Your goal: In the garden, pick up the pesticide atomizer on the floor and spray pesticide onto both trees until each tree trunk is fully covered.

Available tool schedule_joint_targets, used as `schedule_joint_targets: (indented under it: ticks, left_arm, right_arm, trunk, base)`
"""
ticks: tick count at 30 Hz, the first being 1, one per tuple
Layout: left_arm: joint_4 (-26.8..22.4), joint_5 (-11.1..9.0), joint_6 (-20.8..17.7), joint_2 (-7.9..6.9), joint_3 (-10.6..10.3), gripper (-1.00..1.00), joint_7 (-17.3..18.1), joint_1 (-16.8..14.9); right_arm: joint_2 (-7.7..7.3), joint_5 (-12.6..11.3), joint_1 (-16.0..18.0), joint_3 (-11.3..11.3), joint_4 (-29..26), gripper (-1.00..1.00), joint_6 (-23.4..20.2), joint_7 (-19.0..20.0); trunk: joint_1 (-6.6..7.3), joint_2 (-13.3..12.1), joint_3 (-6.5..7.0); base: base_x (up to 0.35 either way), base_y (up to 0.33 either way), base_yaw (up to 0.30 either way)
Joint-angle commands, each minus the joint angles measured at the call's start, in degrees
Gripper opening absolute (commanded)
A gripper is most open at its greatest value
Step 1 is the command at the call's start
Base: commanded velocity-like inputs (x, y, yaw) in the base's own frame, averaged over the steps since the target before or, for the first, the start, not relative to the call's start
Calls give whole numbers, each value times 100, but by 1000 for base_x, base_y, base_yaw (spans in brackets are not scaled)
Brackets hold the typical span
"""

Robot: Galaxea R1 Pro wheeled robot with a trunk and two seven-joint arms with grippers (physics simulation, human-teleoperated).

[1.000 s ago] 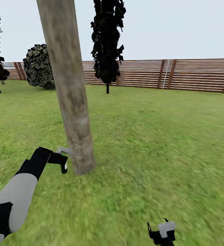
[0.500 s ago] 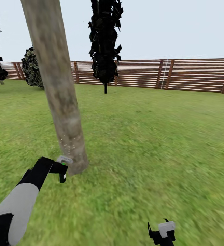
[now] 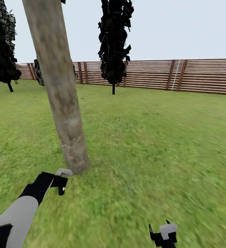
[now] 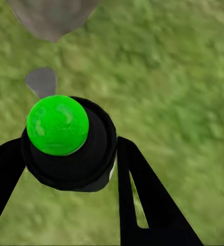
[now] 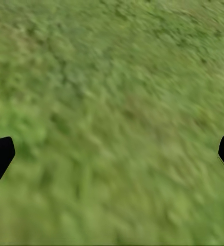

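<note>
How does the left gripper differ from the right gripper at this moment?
The left gripper is shut on the atomizer with its green top, near the tree trunk. The right gripper is open and holds nothing, over bare lawn. Both have black fingers and point down at the grass.

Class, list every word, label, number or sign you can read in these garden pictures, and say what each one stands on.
None: no readable text anywhere.
The atomizer held in the left end effector shows a plain green top, no label.
The tree trunk carries only whitish specks, and the wooden fence has bare slats.
</note>
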State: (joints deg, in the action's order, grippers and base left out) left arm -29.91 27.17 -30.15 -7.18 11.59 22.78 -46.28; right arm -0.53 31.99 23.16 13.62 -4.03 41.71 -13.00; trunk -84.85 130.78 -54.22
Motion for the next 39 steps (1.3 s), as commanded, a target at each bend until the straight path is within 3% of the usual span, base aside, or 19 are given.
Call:
schedule_joint_targets:
  ticks: [1,6,10,15,18,29,32,35,39]
  left_arm:
    - [97,15,123,10,42,-100,-10,-4]
    - [319,-225,279,0,46,-100,-348,-2]
    - [554,-263,293,-30,50,-100,-388,8]
    - [659,-273,582,-60,394,-100,-685,247]
    - [665,-268,648,-55,430,-100,-746,375]
    - [652,-291,664,38,450,-100,-879,532]
    - [633,-279,667,191,450,-100,-905,533]
    - [645,-288,668,253,450,-100,-1225,533]
    - [645,-294,661,251,464,-100,-1328,533]
  right_arm:
    - [0,62,4,27,7,100,12,-36]
    - [0,65,4,27,7,100,12,-36]
    - [0,63,4,27,7,100,12,-36]
    - [0,62,4,27,7,100,10,-36]
    - [3,62,4,27,7,100,12,-36]
    - [9,62,5,26,7,100,11,-35]
    - [9,62,4,27,7,100,12,-36]
    - [1,62,4,27,7,100,12,-36]
    - [3,62,4,27,7,100,12,-36]
  trunk:
    - [-1,2,-5]
    - [-1,2,-5]
    - [-1,2,-5]
    - [-1,2,-5]
    - [-1,2,-5]
    - [-1,2,-5]
    - [-1,2,-5]
    - [-1,2,-5]
    - [-1,2,-5]
  base:
    - [233,-183,10]
    - [253,-172,2]
    - [274,-167,0]
    - [274,-167,0]
    - [224,-144,39]
    - [14,-91,239]
    - [51,-263,32]
    - [88,-268,5]
    - [131,-266,1]
